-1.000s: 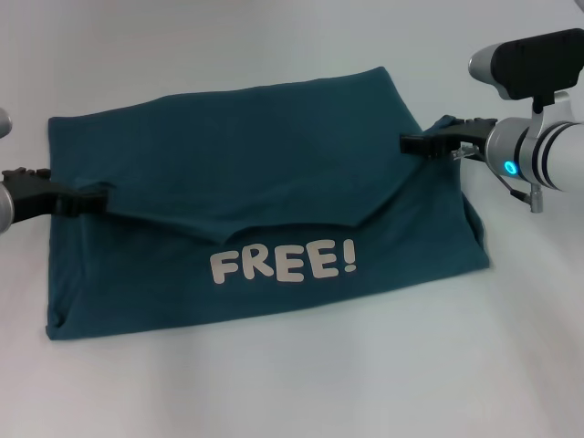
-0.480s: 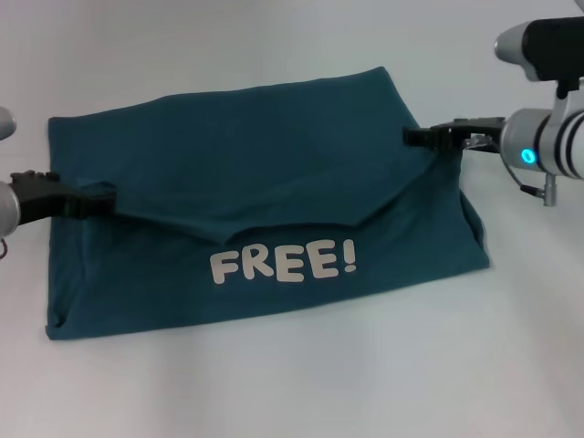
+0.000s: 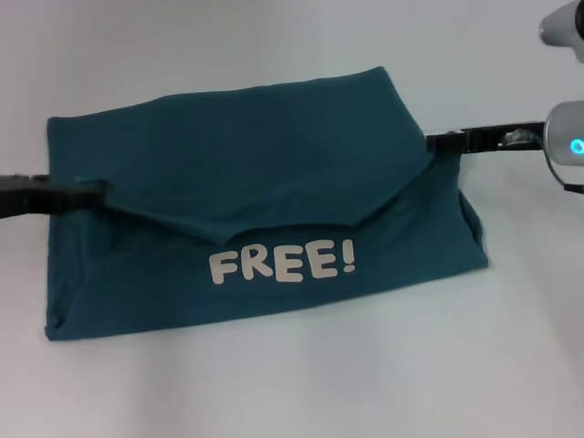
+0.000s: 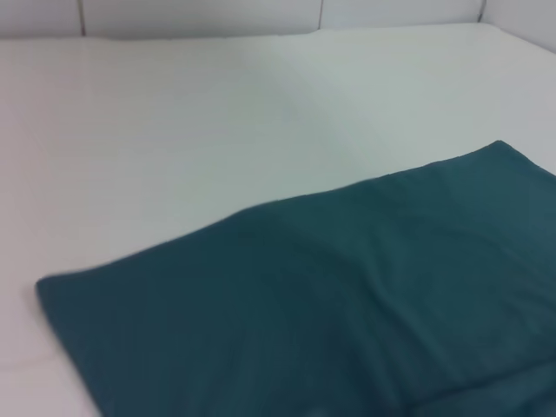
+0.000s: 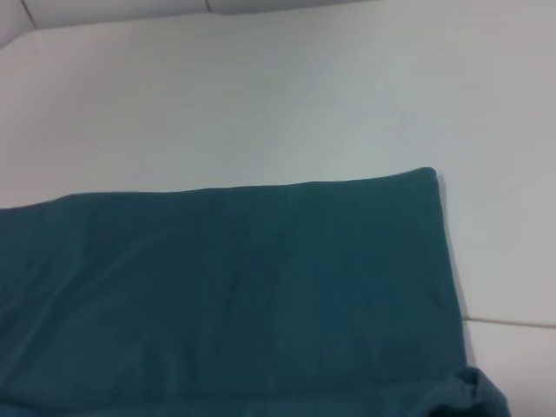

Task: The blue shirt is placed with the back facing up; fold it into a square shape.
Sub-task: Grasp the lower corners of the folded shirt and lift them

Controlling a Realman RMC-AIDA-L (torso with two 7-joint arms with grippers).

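both grippers pulling outward since a second ago: right gripper (image 3: 433,142) off blue shirt (image 3: 265,173), just beside its right edge; left gripper (image 3: 96,192) tip at left edge, over cloth. finger state of either: cannot tell. shirt lies mid-table (image 3: 292,383), far flap laid over near part (fold looks released; next fold likely due). readable: white "free!" lettering (image 3: 283,264).

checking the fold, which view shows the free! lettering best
The head view: the white FREE! lettering reads whole on the blue shirt, below the folded flap. Both wrist views show only plain teal cloth, no lettering.
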